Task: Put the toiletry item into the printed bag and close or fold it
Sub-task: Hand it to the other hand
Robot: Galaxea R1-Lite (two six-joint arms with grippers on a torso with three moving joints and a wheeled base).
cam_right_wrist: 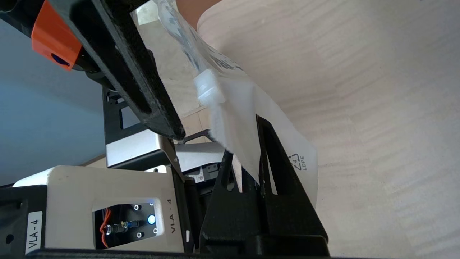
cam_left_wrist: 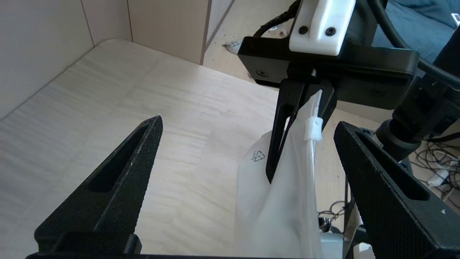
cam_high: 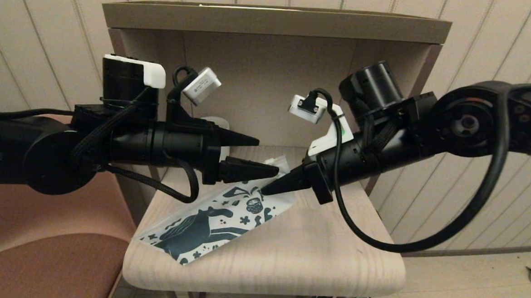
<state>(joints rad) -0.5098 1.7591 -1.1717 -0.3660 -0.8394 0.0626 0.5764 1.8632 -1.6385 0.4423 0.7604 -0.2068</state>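
Observation:
The printed bag (cam_high: 207,223), white with a dark teal horse and flowers, lies slanted on the wooden shelf, its zip end lifted. My right gripper (cam_high: 265,191) is shut on that lifted top edge (cam_right_wrist: 233,108), close to the white zip slider (cam_right_wrist: 210,90). My left gripper (cam_high: 268,157) hovers open just above and left of that spot, its fingers (cam_left_wrist: 154,126) straddling the raised bag end (cam_left_wrist: 280,216) without touching it. The slider (cam_left_wrist: 313,129) sits beside the right gripper's fingers (cam_left_wrist: 284,144). The toiletry item is not in view.
The wooden shelf board (cam_high: 310,251) has a rounded front edge, a back panel close behind, and an upper shelf (cam_high: 276,22) overhead. A white object (cam_high: 212,121) is mostly hidden behind my left gripper. A brown seat (cam_high: 36,264) stands at the lower left.

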